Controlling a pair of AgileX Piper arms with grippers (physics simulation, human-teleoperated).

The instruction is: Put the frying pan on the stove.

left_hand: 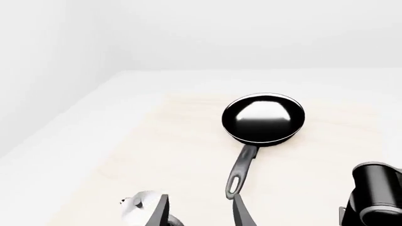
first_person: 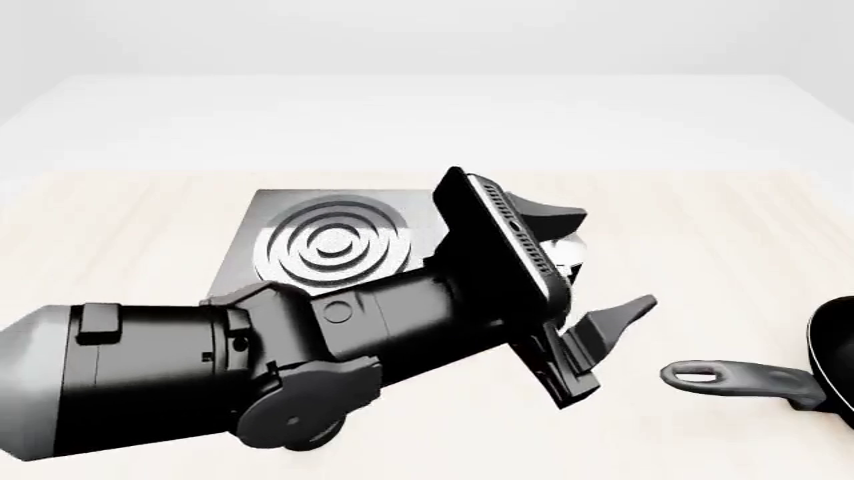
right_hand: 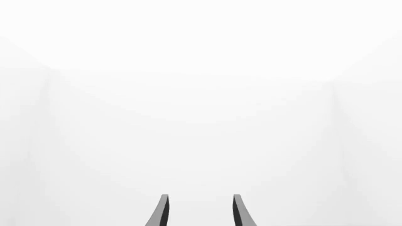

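Near the bench's right edge: frying pan (first_person: 834, 365) not yet grasped.
Left pincer (first_person: 601, 270) open, empty; next, close on the handle (first_person: 741, 378).

The left arm (first_person: 200, 370) is reaching in from the left of the front view, its wrist rolled so the left gripper (first_person: 594, 265) is lying sideways with fingers spread apart, holding nothing. The right gripper (right_hand: 197, 212) is showing only in its own wrist view, fingertips parted, nothing between them.
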